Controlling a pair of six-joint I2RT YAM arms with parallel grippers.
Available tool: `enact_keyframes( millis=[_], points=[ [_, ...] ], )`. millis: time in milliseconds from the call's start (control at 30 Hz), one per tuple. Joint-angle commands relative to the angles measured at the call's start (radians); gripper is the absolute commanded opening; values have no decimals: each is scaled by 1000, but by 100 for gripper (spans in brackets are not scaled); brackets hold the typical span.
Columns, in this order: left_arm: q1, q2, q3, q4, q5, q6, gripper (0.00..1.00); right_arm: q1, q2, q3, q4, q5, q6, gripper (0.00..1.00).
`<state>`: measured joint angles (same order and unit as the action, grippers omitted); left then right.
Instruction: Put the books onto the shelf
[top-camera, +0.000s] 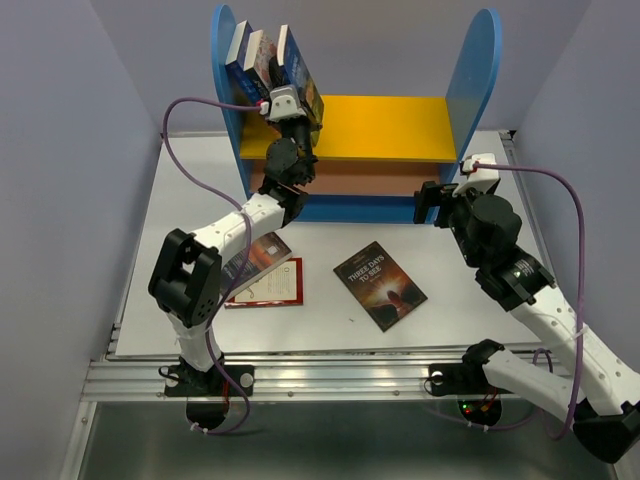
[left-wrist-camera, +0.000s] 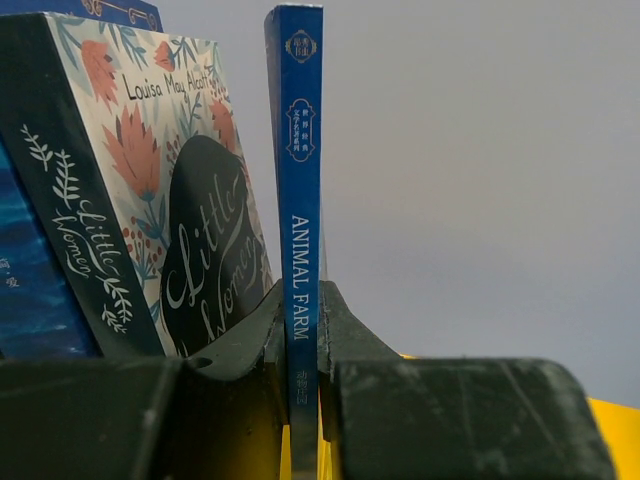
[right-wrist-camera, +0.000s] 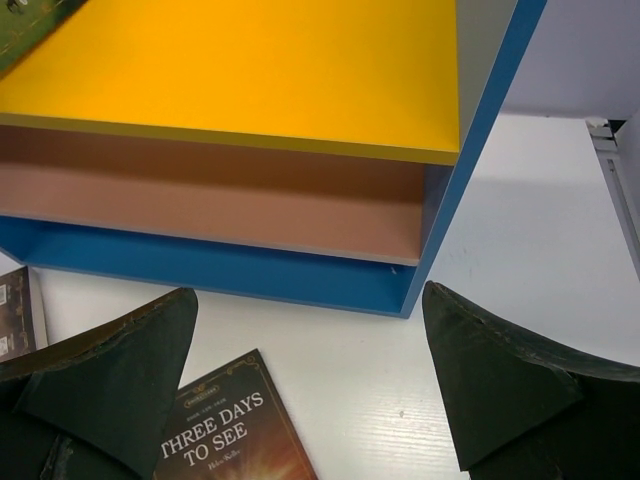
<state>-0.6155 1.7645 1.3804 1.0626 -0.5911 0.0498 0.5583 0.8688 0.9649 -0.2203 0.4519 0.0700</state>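
Left gripper (left-wrist-camera: 300, 312) is clamped on Animal Farm (left-wrist-camera: 303, 150) at the left end of the shelf (top-camera: 482, 70), on its yellow board (top-camera: 385, 125) beside Little Women (left-wrist-camera: 170, 200) and a blue book (left-wrist-camera: 25, 290). Right gripper (right-wrist-camera: 310, 300) hangs wide apart, empty, before the shelf's right end. Three books are up and one of them is not yet released. Three lie before the shelf: Three Days to See (top-camera: 380, 285), a red-bordered white one (top-camera: 272, 285) and a dark red-brown one (top-camera: 265, 248).

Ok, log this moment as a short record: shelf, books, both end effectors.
shelf: blue sides, yellow upper board
on that board: three books standing at its left end
left end effector: shut on Animal Farm book, next to Little Women book
right end effector: open, empty, facing the shelf's right end
table: Three Days to See book, red-bordered book, darker book partly under the left arm
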Motion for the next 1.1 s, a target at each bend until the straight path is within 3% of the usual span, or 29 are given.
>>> enact_keyframes(
  millis=[0,700,733,767,867,900,1067],
  points=[
    [0,-19,2,157,-45,51,0,6,-28,-12,70,-7,-26,100],
    [46,38,-21,293,-101,119,1,6,-39,-34,90,-56,-58,100],
    [48,38,-21,295,-104,117,6,6,-39,-34,90,-59,-58,100],
    [49,39,-20,296,-108,120,17,6,-40,-35,91,-61,-58,100],
    [48,46,-17,301,-115,134,28,6,-45,-38,91,-62,-58,100],
    [48,47,-14,301,-119,142,35,6,-45,-38,91,-62,-88,100],
    [48,29,-33,287,-128,130,45,6,-47,-38,91,-67,-88,100]
  ],
)
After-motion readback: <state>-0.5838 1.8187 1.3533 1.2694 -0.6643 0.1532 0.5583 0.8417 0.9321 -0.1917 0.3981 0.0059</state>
